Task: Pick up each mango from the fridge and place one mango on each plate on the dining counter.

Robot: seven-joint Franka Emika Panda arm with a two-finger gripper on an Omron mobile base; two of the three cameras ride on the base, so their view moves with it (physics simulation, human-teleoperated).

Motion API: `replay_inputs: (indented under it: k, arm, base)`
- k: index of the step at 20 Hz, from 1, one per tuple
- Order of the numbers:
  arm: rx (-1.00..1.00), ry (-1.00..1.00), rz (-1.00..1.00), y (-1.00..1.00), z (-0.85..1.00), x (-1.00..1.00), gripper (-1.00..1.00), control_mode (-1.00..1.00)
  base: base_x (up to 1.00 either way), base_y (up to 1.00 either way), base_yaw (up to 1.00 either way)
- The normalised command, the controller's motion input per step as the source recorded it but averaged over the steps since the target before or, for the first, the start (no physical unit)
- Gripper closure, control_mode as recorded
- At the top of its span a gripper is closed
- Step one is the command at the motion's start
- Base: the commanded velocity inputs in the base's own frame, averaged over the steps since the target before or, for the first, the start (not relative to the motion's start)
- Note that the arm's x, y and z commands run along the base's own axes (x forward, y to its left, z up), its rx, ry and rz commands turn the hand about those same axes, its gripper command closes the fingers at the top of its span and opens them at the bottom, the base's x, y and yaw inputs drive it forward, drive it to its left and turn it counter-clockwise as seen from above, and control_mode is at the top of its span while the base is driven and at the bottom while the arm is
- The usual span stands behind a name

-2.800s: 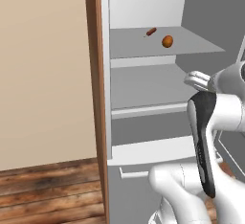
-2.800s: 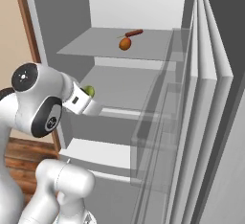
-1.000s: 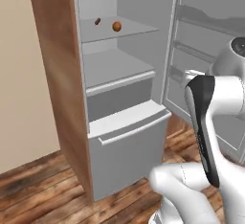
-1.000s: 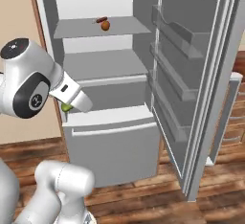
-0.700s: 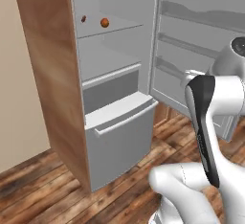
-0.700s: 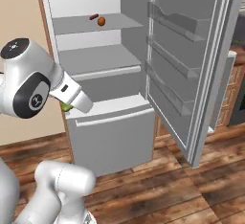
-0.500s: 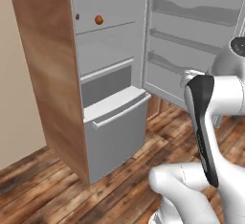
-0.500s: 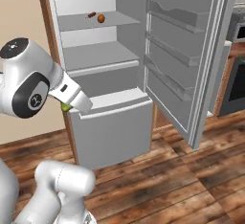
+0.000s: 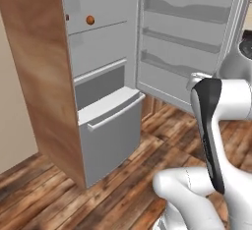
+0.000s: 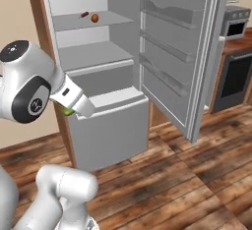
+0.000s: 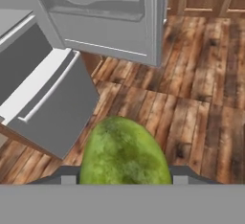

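Note:
A yellow-green mango (image 11: 124, 153) sits in my gripper (image 11: 124, 174), which is shut on it; a sliver of the same mango (image 10: 65, 110) peeks out under my hand in the right base view. The orange-red mango (image 9: 90, 20) (image 10: 94, 17) lies on an upper shelf of the fridge (image 9: 106, 71), beside a thin reddish sausage (image 10: 84, 14). The fridge door (image 9: 192, 37) stands wide open and the lower drawer (image 9: 110, 126) is shut. My hand hangs in front of the fridge, above the wooden floor. The plates and the dining counter are out of view.
A wooden side panel (image 9: 37, 76) flanks the fridge on the left. The open door's shelves (image 10: 170, 52) jut out to the right. A dark oven (image 10: 236, 71) stands further right. Wooden floor (image 10: 187, 175) stretches in front.
The whole picture has shifted: the base has backed off and turned, so the fridge looks smaller and sits further left. The green mango stays in my gripper.

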Motion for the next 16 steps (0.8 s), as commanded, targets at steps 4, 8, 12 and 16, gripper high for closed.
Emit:
replay_inputs:
  k: [4,8,12,16]
  arm:
    - [0.0,0.0,0.0,0.0,0.0,0.0,1.0,1.0]
    - [0.0,0.0,0.0,0.0,0.0,0.0,1.0,1.0]
    - [0.0,0.0,0.0,0.0,0.0,0.0,1.0,1.0]
    - [0.0,0.0,0.0,0.0,0.0,0.0,1.0,1.0]
  base:
    - [-0.87,0.38,-0.24]
    - [-0.08,0.79,-0.03]
    - [0.32,0.87,-0.15]
    - [-0.32,0.54,-0.42]
